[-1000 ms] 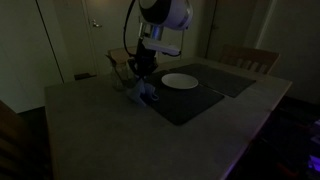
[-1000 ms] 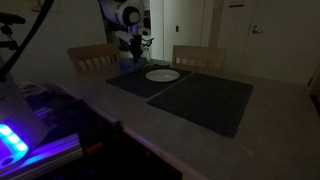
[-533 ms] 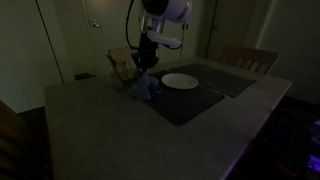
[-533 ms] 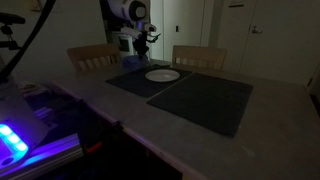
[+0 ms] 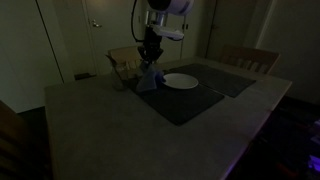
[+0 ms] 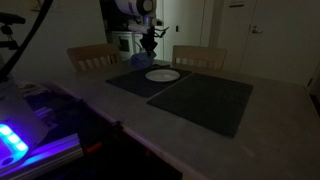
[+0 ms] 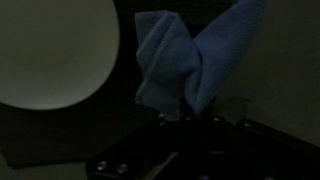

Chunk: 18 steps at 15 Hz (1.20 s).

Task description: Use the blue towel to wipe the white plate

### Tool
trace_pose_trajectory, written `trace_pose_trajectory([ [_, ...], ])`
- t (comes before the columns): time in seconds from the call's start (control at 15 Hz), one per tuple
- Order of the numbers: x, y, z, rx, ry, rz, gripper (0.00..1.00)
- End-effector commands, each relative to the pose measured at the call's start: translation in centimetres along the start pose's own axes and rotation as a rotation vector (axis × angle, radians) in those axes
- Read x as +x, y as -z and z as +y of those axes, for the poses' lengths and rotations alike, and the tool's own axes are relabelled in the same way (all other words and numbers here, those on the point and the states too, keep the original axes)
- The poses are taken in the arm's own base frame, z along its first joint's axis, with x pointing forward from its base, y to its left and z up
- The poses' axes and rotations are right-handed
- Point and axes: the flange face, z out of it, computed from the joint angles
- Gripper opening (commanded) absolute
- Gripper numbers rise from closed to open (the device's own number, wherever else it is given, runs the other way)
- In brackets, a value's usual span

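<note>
the gripper [image 5: 150, 62] is closed on the towel [image 5: 148, 80], which hangs bunched from it, low over the surface [image 5: 100, 125]. whether its tip touches is unclear. the plate [image 5: 180, 81] lies just beside it, and the wrist view shows the cloth next to the rim, not over it. the pick-up looks done; moving onto the plate and wiping are left.

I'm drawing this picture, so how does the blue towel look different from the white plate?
The blue towel is soft and bunched into floppy folds; the white plate is round and smooth. The blue towel hangs pinched in the gripper; the white plate lies flat on a dark placemat. What they share: they sit close beside each other.
</note>
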Motion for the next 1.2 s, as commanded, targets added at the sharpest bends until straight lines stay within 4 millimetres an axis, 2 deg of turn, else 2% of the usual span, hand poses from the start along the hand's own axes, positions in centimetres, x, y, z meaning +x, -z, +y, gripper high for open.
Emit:
trace_pose_trajectory([
  [0.0, 0.4, 2.1, 2.1, -0.054, 0.026, -0.015, 0.02],
  [0.33, 0.9, 4.0, 5.4, -0.142, 0.029, -0.022, 0.02],
  [0.73, 0.5, 5.9, 9.4, -0.259, 0.035, -0.074, 0.02],
  [1.13, -0.8, 4.1, 12.3, -0.246, -0.031, -0.139, 0.02],
])
